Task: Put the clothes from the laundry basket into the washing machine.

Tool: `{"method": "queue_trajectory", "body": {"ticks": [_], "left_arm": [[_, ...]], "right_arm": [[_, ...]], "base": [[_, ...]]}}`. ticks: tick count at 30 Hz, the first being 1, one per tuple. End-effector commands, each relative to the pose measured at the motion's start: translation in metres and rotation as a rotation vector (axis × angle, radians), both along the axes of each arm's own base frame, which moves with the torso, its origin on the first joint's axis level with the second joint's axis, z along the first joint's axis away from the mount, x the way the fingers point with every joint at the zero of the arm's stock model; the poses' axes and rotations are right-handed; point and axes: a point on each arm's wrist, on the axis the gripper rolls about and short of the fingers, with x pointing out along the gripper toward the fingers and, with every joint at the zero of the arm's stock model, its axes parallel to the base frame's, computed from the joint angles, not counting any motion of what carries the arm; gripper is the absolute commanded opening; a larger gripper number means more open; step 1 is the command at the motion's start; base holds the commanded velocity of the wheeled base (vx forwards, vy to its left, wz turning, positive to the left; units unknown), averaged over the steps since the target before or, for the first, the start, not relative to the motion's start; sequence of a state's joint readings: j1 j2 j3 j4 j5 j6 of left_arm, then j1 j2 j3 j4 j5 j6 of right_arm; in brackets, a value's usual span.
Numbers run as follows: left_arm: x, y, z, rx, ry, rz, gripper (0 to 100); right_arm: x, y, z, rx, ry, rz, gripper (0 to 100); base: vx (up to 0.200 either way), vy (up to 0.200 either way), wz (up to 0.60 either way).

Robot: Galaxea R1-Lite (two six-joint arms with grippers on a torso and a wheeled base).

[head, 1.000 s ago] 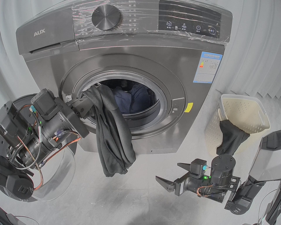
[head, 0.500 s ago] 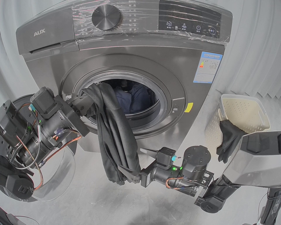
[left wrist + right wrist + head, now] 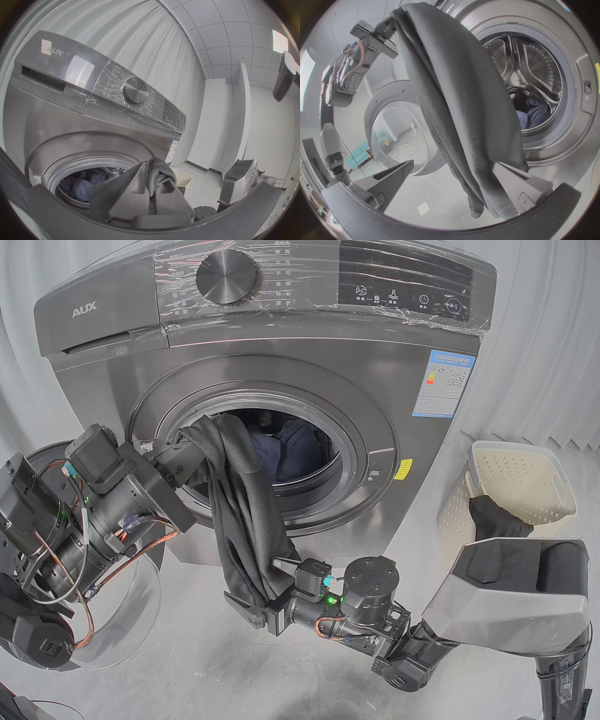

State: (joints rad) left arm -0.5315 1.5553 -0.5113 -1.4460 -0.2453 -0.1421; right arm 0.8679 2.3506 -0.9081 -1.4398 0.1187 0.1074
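Door (image 3: 125,621): swung open, at 8 o'clock from the drum mouth, clear glass bowl facing outward.
Left claw (image 3: 184,452): at 9 o'clock on the rim of the drum mouth, clamped tight on the top fold of the dark grey garment; cloth bunched between the closed fingers in the left wrist view.
Dark grey garment (image 3: 250,521): hung from the left claw across the left part of the drum mouth, trailing long toward 6 o'clock down the machine's front, lower end off the floor.
Washing machine (image 3: 350,384): grey front-loader, drum mouth open.
Blue clothes (image 3: 281,449): inside the drum, low and toward the back.
Right claw (image 3: 259,593): at 6 o'clock below the drum mouth, spread wide, gripping nothing; one finger on each side of the garment's lower end, cloth lying against one finger.
Laundry basket (image 3: 550,477): cream, perforated, on the floor at 3 o'clock of the machine.
Black garment (image 3: 494,521): draped over the basket's rim at 7 o'clock.
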Motion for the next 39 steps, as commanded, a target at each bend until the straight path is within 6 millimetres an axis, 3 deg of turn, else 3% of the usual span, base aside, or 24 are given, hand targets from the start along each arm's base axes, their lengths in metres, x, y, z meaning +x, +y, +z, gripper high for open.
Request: {"method": "queue_trajectory", "body": {"ticks": [1,7,21,22,29,33,39], "left_arm": [[-0.004,-0.003,0.003,-0.01,-0.011,-0.009,0],[-0.005,-0.004,0.004,-0.013,-0.013,-0.014,0],[-0.004,-0.004,0.005,-0.014,-0.015,-0.014,0],[-0.004,-0.004,0.005,-0.015,-0.016,-0.014,0],[-0.003,-0.002,0.003,-0.011,-0.005,-0.008,0],[-0.001,0.001,0.002,-0.014,0.0,0.007,0],[0.018,0.033,-0.018,0.044,0.095,0.16,0]], "right_arm": [[0.022,0.008,-0.021,-0.024,0.001,-0.031,100],[0.041,0.009,-0.019,0.006,-0.028,-0.079,100],[0.043,0.021,-0.023,0.024,-0.032,-0.079,100],[0.044,0.02,-0.022,0.026,-0.032,-0.083,0],[0.052,0.009,-0.009,0.059,-0.041,-0.138,0],[0.054,-0.011,0.01,0.072,-0.043,-0.179,0],[0.044,-0.054,0.042,0.075,-0.049,-0.239,0]], "base": [[0.0,0.0,0.0],[0.0,0.0,0.0],[0.0,0.0,0.0],[0.0,0.0,0.0],[0.0,0.0,0.0],[0.0,0.0,0.0],[0.0,0.0,0.0]]}}
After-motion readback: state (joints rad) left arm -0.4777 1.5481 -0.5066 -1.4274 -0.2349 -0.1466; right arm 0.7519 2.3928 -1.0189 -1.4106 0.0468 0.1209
